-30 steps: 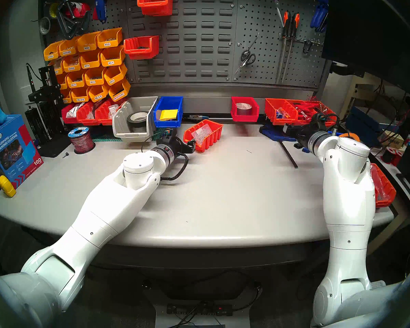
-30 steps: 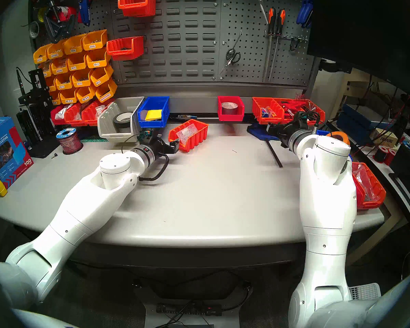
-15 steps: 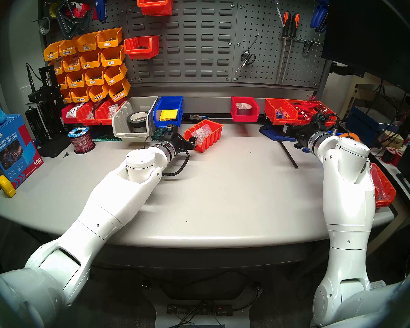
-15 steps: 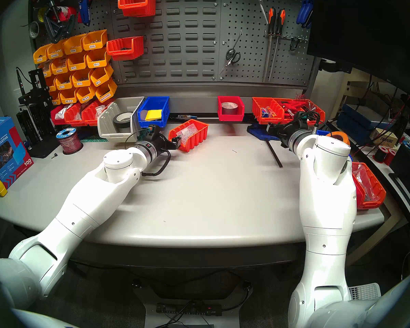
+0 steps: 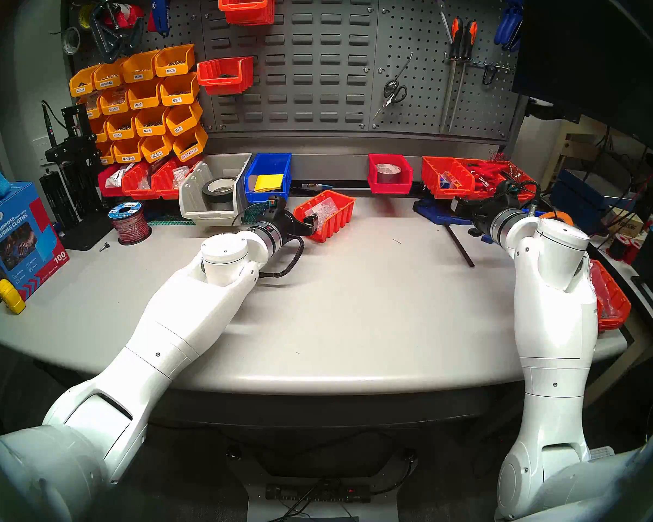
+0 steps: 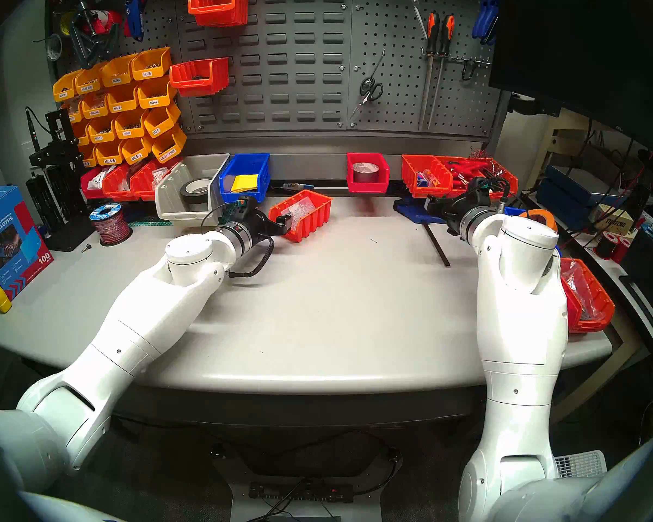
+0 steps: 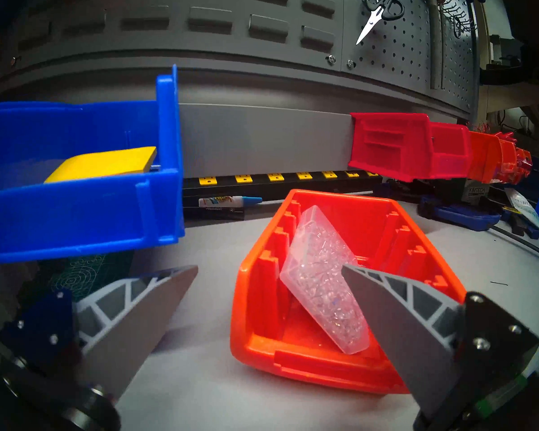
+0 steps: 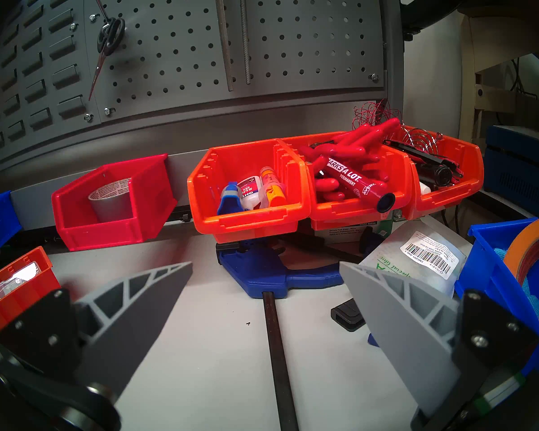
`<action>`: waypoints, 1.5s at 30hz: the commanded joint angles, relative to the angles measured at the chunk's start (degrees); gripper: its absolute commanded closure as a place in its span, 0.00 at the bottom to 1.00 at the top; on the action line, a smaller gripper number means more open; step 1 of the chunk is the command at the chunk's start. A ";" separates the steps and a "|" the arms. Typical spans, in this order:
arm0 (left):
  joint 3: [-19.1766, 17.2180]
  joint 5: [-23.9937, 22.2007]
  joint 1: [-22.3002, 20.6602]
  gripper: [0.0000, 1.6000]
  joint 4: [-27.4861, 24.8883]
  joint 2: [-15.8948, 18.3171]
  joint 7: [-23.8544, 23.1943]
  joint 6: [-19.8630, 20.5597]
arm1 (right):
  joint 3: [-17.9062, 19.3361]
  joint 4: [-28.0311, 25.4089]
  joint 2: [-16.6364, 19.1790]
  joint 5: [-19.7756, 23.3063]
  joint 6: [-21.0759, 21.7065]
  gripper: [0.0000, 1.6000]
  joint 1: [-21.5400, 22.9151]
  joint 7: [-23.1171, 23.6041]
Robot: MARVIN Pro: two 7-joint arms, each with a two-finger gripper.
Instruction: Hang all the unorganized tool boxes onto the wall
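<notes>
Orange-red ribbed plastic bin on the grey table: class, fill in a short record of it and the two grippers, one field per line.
item: orange-red ribbed plastic bin
contents: clear plastic bag of small clear parts
place: loose on the grey table, turned at an angle, not hung on the dark grey louvred wall panel
neighbour: blue plastic bin hung to its left
left gripper: open, one finger over the bin's inside, the other outside its wall
right gripper: open, holding nothing, well to the right
</notes>
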 commanded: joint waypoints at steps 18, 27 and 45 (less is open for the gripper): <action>-1.15 -1.79 1.07 0.07 -3.06 0.57 0.09 2.22 | -0.05 -0.81 -0.27 -0.20 -0.01 0.00 0.87 0.07; -1.41 -2.28 1.73 0.79 -3.83 1.24 0.39 2.31 | -0.01 -0.81 -0.33 -0.30 0.00 0.00 0.89 0.14; -2.21 -5.02 3.72 1.00 -6.79 2.47 0.99 3.97 | 0.07 -0.81 -0.46 -0.52 0.03 0.00 0.91 0.32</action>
